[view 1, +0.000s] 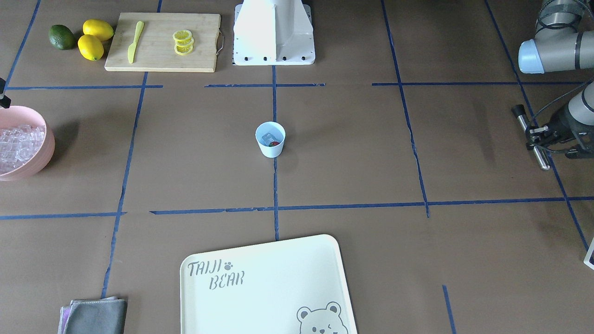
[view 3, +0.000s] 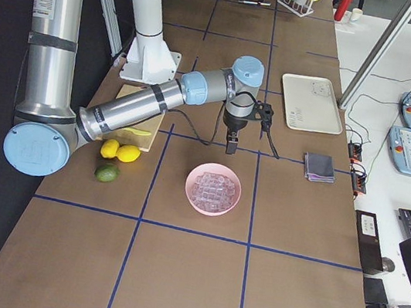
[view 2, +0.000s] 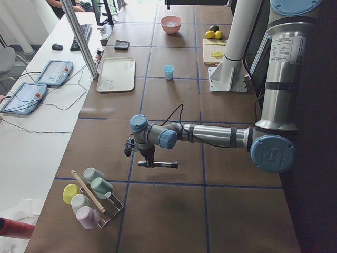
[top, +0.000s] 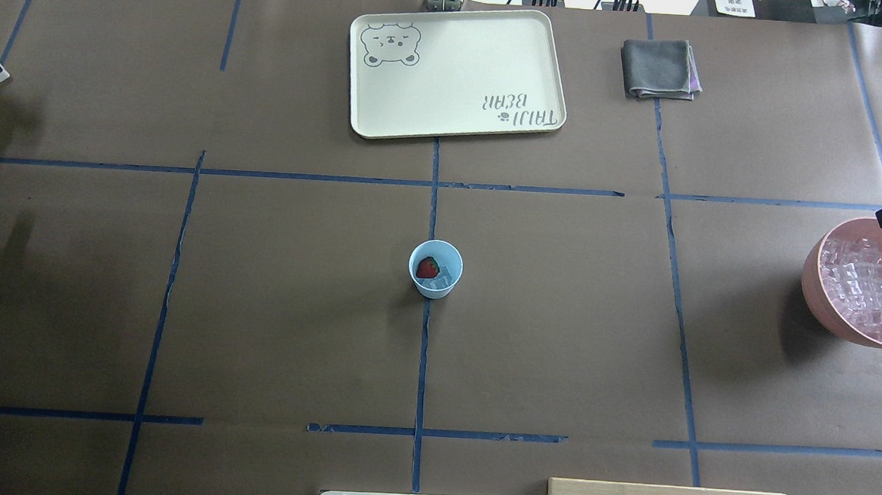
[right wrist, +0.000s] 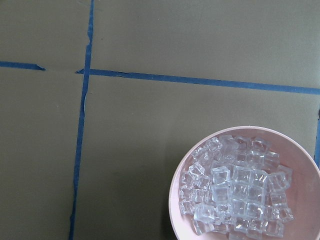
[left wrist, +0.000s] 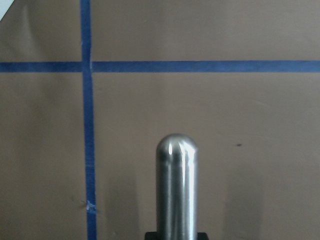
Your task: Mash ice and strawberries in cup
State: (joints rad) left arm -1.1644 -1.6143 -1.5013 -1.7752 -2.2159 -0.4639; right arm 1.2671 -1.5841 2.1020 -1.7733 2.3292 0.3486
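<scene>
A long surface (top: 257,306) covered in brown paper and squared off with blue tape (top: 423,367) takes up most of the room, and a white desk (view 2: 31,121) of screens and cables runs along its far side.

At the left end, the left claw (view 1: 537,137) is clamped tight on a metal rod (left wrist: 176,190) and holds it roughly level over the paper. Just past it, at the very end of the surface, a wire rack (view 2: 97,203) holds pastel tumblers.

In the middle, well apart from both arms, the pale blue cup (view 1: 270,150) stands upright on a tape line. Inside it a red strawberry (top: 428,267) lies against a few clear ice cubes (top: 445,276). On the far side beyond the cup lies a cream tray (top: 457,90) printed with a bear. To the right of the tray is a folded grey cloth (top: 658,69).

Further right sits a pink bowl (top: 813,274) with a heap of ice (right wrist: 235,195) in it. The right claw (view 3: 231,141) hangs over the paper just beside the bowl. I cannot tell how far apart its fingers are.

On the near right, a wooden board (view 1: 199,46) carries lemon slices (view 1: 183,42) and a yellow knife (view 1: 134,41). Two lemons (view 1: 95,39) and a green fruit (view 1: 61,37) lie beside the board.
</scene>
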